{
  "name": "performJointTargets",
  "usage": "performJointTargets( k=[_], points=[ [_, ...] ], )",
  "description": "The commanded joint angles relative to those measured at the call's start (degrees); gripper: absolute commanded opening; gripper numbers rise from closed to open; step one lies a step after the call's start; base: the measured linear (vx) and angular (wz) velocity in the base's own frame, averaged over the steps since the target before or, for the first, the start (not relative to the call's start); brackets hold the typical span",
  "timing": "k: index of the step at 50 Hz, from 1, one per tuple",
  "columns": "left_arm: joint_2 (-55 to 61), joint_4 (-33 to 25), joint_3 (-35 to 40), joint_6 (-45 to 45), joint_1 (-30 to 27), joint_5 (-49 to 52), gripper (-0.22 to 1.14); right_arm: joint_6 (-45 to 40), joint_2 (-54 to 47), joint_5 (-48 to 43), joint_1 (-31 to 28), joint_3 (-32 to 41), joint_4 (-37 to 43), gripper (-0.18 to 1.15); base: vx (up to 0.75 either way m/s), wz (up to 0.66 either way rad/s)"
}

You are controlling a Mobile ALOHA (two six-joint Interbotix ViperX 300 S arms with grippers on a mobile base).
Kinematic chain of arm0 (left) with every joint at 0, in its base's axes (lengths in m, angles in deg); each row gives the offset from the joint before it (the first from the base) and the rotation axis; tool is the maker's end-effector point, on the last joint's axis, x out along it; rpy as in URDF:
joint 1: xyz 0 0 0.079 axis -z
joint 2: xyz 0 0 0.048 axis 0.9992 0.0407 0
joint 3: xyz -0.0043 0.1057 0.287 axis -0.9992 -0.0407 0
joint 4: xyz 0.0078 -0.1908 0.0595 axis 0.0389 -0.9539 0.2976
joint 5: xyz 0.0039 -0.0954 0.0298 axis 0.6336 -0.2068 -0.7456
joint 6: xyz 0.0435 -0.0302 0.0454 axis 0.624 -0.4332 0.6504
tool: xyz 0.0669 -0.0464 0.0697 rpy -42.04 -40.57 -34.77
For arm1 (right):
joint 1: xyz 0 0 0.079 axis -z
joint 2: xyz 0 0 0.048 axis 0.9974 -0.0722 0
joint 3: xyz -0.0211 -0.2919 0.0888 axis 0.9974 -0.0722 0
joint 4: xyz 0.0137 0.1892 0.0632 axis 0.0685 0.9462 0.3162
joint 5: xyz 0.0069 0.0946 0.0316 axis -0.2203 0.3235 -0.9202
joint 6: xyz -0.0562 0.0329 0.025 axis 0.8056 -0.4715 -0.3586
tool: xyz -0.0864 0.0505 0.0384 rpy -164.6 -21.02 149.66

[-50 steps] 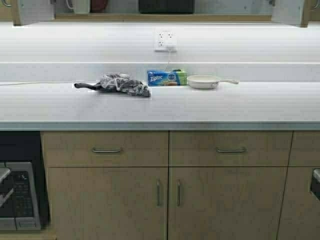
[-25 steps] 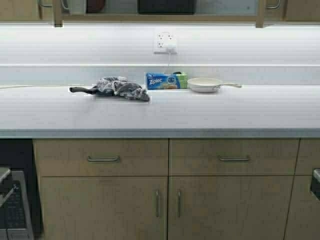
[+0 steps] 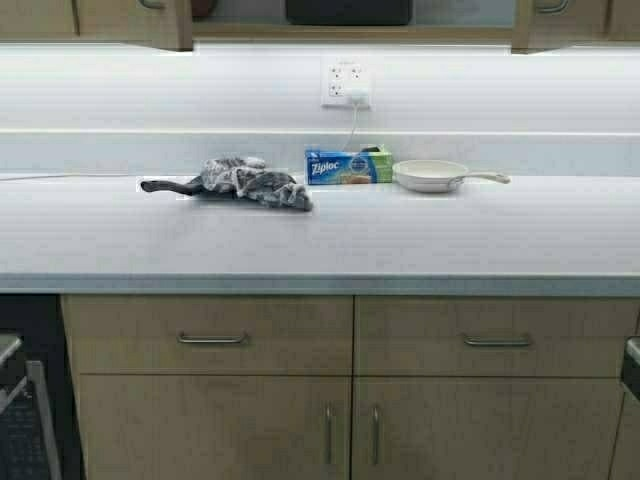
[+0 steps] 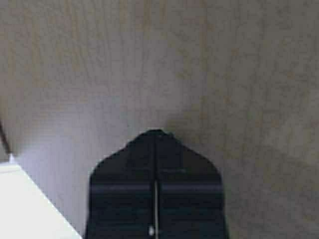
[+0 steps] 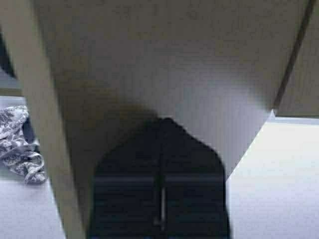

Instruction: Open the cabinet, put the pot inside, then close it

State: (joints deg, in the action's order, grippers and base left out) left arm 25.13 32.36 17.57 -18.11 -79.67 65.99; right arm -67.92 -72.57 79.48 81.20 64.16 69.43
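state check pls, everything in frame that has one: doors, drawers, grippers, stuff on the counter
cabinet: both doors part-open, interior visible between them
pot: inside the cabinet, on its shelf
left gripper: fingers shut, tips against a cabinet door
right gripper: fingers shut, tips against a cabinet door
base cabinet doors: shut
drawers: shut
long-handled pan: covered by grey cloth
cream frying pan: upright on the counter
Ziploc box: closed

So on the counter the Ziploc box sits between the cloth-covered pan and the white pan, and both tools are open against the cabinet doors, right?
Not quite: both tools are shut. The left tool and right tool show closed in their wrist views, against the cabinet doors. The box placement is right.
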Motion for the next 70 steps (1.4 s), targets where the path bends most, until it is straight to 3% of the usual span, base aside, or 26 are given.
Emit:
performJointTargets(
  k=[1, 21, 37, 47, 53, 61, 70],
  points=[
    [-5.4, 0.6, -1.4, 0.1, 0.2, -0.3, 0.04, 0.1, 6.1, 0.1, 0.5, -2.0, -0.1, 0.07, 0.14, 0.1],
    [-10.4, 0.6, -9.3, -0.3, 4.0, -3.1, 0.04, 0.9, 0.6, 0.8, -5.3, 2.0, 0.4, 0.07, 0.17, 0.09],
    [-4.5, 0.4, -6.5, -0.7, 6.3, -5.6, 0.04, -2.4, 10.5, -0.8, -6.5, -10.1, 2.2, 0.07, 0.17, -0.05],
    [-1.5, 0.4, -3.5, -0.8, 8.2, -5.3, 0.04, -2.2, 11.0, -1.1, -6.5, -12.2, 2.2, 0.07, 0.15, 0.0],
    [-5.3, 0.4, -6.9, -0.7, 9.1, -5.2, 0.04, -2.1, 9.7, -2.6, -6.6, -11.2, 2.4, 0.07, 0.14, 0.02],
    [-6.7, 0.4, -8.3, -0.9, 10.9, -5.1, 0.04, -2.0, 3.1, -3.3, -6.7, -4.4, 2.5, 0.07, 0.16, 0.07],
    [-7.8, 0.4, -10.1, -0.9, 12.7, -5.1, 0.04, -2.3, 0.2, 0.5, -7.3, 0.7, 2.5, 0.07, 0.14, 0.04]
  ],
)
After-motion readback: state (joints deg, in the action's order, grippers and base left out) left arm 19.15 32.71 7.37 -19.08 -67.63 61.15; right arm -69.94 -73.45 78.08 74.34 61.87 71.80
